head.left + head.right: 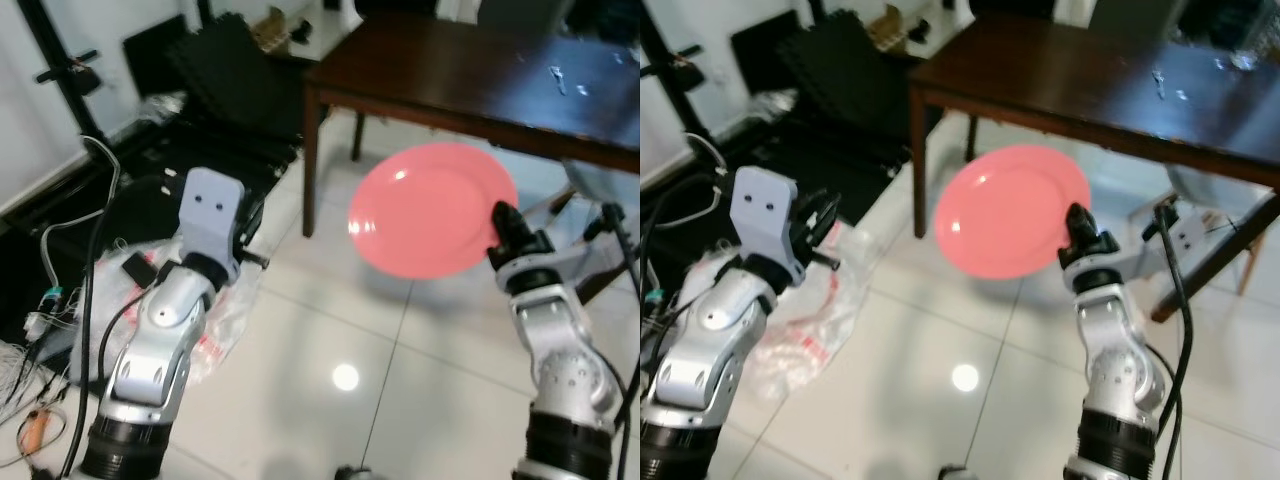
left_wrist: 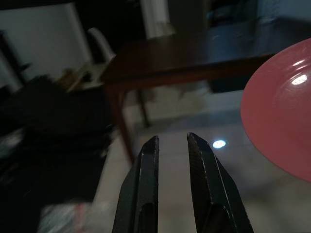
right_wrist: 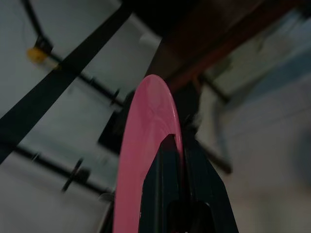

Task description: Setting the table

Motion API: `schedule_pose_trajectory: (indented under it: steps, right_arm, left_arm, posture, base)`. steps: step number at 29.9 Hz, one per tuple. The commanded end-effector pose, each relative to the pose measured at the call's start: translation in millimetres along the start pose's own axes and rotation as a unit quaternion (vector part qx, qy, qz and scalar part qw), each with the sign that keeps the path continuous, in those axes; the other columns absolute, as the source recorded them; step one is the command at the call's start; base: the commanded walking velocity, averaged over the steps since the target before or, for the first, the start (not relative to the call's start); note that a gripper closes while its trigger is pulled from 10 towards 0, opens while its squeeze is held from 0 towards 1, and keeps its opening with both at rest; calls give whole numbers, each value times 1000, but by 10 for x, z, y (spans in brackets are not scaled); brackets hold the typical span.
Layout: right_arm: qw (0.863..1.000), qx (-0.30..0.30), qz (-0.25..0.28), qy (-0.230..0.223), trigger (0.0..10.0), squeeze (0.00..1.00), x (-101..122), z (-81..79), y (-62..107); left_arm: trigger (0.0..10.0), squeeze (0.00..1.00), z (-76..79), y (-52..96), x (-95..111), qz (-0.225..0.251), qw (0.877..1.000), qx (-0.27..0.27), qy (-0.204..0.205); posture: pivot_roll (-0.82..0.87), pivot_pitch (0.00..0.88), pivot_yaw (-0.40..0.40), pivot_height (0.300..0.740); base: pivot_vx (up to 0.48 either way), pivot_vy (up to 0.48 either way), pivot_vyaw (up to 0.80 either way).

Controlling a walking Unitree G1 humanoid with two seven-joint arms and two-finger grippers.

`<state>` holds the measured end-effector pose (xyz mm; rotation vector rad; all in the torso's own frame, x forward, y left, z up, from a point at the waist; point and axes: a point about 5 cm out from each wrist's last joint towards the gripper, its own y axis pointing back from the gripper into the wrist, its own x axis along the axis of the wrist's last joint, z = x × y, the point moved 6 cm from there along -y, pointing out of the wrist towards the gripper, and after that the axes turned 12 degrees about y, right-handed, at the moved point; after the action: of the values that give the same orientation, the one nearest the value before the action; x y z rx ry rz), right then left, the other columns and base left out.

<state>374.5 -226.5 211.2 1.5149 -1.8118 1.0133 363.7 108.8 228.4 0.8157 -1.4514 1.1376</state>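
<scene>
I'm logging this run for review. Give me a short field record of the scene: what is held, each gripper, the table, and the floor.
held item: pink plate, gripped at its rim, in the air short of the table
right gripper: shut on the plate's edge
left gripper: slightly open, holding nothing, raised in front of the robot
table: dark wooden table ahead, small shiny items near its far right end, too small to identify
floor: white tiles; clear plastic bag and cables on the robot's left
</scene>
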Motion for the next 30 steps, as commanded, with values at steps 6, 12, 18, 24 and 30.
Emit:
schedule_pose_trajectory:
  steps: [6, 12, 18, 24, 30]
  right_arm:
    - [1000, 0, 19, -11, 10000, 0, 83, -39, -24]
    - [1000, 5, 17, -9, 10000, 0, 79, -60, -27]
    - [1000, 6, 20, -10, 10000, 0, 89, -62, -49]
    - [1000, 17, 18, 6, 10000, 0, 57, -128, -39]
    - [998, 48, 19, 25, 10000, 0, 45, -274, -16]
  left_arm:
    - [10000, 0, -28, -14, -31, -9, 1000, 0, -2]
    - [10000, 0, -21, -55, -6, -5, 1000, 0, -1]
    - [10000, 0, 6, -68, 28, -4, 999, -7, 39]
    - [10000, 0, 13, -108, 58, 6, 999, -8, 48]
    - [10000, 0, 74, -162, 78, 18, 999, -11, 41]
  posture:
    - [-26, 59, 76, 740]
    - [-23, 63, 78, 740]
    - [-23, 53, 79, 740]
    - [-33, 37, 73, 740]
    - [-46, 25, 70, 740]
  base:
    - [0, 0, -800]
    - [0, 0, -800]
    - [0, 0, -800]
    - [0, 0, -533]
    - [458, 0, 0]
